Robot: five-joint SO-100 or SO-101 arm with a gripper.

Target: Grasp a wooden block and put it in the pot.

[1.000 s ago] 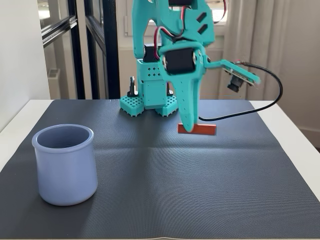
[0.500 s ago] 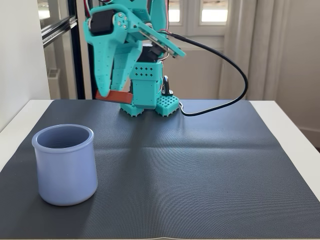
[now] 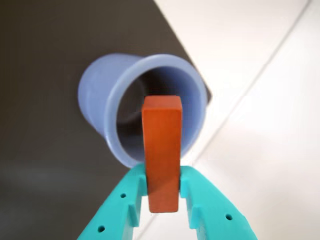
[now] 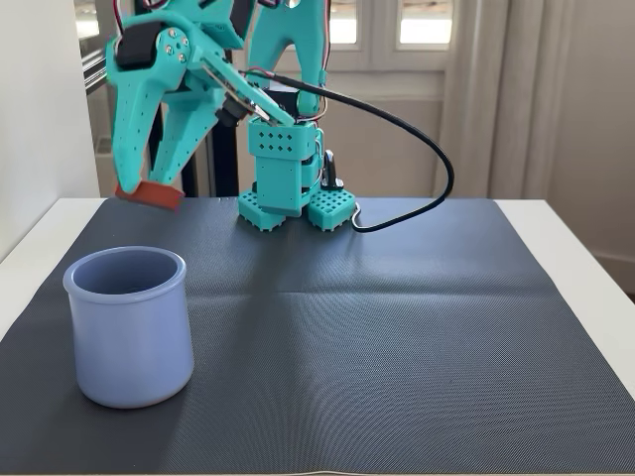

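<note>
Red-brown, the wooden block (image 3: 161, 152) sat clamped between the teal gripper's (image 3: 162, 187) fingers. In the wrist view it overlapped the pot (image 3: 195, 95) at frame centre; in the fixed view the pot (image 4: 129, 327) stood lower left.

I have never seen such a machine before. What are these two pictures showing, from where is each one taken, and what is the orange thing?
The turquoise machine is a small robot arm bolted at the back of a table. At its end is a gripper, a two-finger claw.

The fixed view comes from a camera standing in front of the table. It shows a dark mat covering the table, and on it a lavender-blue pot, near the left front. A black cable runs from the arm.

The wrist view comes from a camera riding on the arm itself, looking down past the two turquoise fingers.

The orange thing is a wooden block. The fingers are closed on it, holding it in the air behind the pot, not yet over the opening. It is not inside yet.
</note>
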